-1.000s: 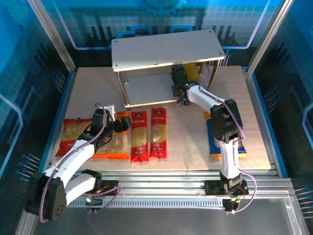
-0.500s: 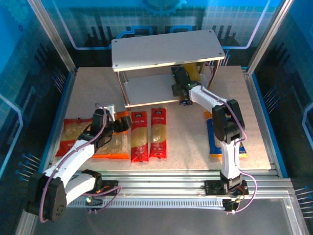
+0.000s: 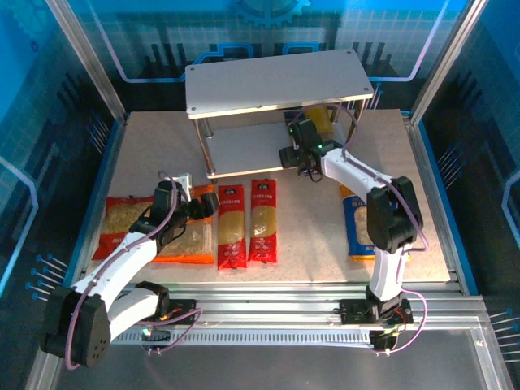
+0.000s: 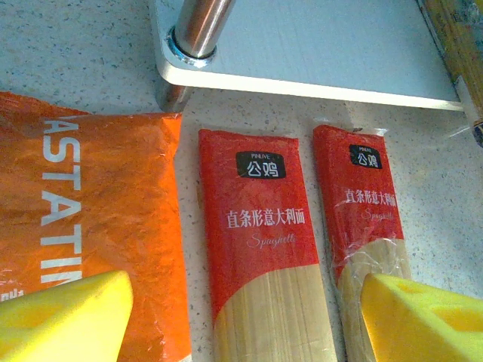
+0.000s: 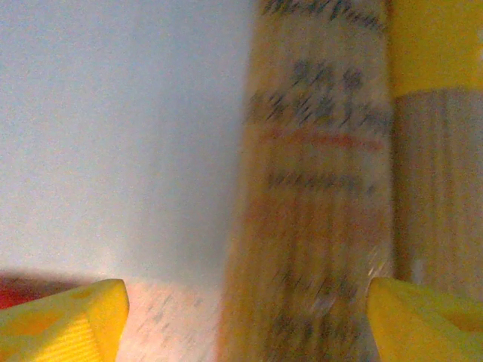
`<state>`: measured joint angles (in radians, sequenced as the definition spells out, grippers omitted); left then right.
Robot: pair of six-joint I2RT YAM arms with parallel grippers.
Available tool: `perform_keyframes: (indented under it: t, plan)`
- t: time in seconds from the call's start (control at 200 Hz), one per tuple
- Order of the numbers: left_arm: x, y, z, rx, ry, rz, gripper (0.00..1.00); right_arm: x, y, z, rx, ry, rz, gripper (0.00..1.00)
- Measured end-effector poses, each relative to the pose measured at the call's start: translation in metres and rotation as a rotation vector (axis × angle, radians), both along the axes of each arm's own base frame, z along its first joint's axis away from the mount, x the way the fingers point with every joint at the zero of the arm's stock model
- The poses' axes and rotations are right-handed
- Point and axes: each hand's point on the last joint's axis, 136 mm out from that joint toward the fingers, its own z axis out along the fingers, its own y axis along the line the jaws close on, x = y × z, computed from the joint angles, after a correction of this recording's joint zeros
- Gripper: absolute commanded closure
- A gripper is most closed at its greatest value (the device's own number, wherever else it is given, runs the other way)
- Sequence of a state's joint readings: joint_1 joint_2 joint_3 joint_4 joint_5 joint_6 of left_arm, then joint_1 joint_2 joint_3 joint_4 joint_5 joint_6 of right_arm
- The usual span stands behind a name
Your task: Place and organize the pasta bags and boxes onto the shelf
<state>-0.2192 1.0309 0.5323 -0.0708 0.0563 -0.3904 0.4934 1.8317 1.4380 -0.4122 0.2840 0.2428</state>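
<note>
Pulled back from the lower board, your right jaws now stand wide and empty. They have released the long yellow spaghetti pack [image 3: 322,120], its pale pasta showing, flat at the right end of the two-tier grey-white shelf [image 3: 244,150]. Left jaws, also wide, hover over a red spaghetti pack [image 4: 264,256] on the speckled worktop [image 3: 309,219].

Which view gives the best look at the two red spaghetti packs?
The left wrist view: the left red pack and the right red pack lie close up with readable labels, though their lower ends are cut off. The top external view shows both whole but small, side by side in front of the shelf.
</note>
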Motion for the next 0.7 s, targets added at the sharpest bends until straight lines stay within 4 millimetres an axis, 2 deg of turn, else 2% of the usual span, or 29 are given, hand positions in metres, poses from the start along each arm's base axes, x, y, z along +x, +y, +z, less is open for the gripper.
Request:
perform_keyframes:
  t: [0.135, 0.22, 0.32, 0.415, 0.535, 0.7]
  plan:
    - [0.000, 0.000, 0.000, 0.000, 0.000, 0.000, 0.20, -0.060, 0.029, 0.011, 0.080, 0.043, 0.081, 0.17]
    - [0.000, 0.000, 0.000, 0.000, 0.000, 0.000, 0.20, -0.098, 0.044, 0.007, 0.108, 0.093, 0.124, 0.17]
    - [-0.001, 0.000, 0.001, -0.001, -0.003, -0.001, 0.20, -0.141, 0.060, -0.015, 0.128, 0.189, 0.154, 0.13]
    - [-0.002, -0.001, 0.001, -0.001, -0.005, -0.004, 0.20, -0.173, 0.064, -0.041, 0.120, 0.285, 0.143, 0.12]
    - [-0.003, -0.003, -0.001, 0.005, 0.000, -0.008, 0.20, -0.195, 0.067, -0.059, 0.109, 0.349, 0.118, 0.10]
    - [-0.004, -0.004, -0.002, 0.011, 0.001, -0.012, 0.20, -0.206, 0.081, -0.074, 0.115, 0.389, 0.109, 0.03]
